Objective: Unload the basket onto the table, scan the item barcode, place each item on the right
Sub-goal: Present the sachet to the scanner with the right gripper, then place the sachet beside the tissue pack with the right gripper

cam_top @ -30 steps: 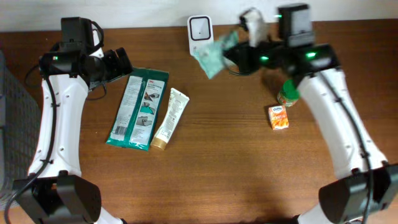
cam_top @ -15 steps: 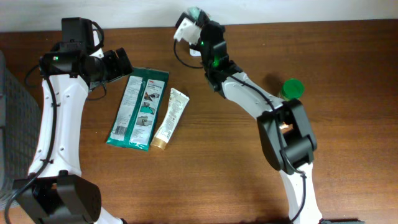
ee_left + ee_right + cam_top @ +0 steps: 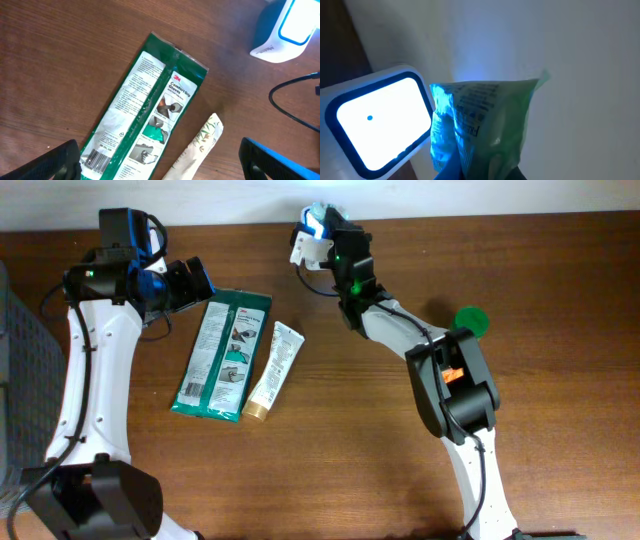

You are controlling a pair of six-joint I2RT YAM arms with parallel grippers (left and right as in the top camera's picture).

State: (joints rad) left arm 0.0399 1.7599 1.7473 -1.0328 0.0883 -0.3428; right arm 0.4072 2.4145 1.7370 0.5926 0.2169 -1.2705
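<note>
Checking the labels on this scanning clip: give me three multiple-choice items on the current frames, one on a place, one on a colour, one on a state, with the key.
1. The white tube lies: A) beside the 3M glove packet; B) on top of it; C) at the table's far end from it.
2. The light on the green packet held at the scanner is: A) red; B) blue; C) yellow.
3. The right gripper is: A) open and empty; B) shut on the green packet; C) shut on the tube.

Key: 1 A, the overhead view shows them side by side. 2 B, the right wrist view shows a blue glow. 3 B, the packet sits in its jaws at the scanner.
</note>
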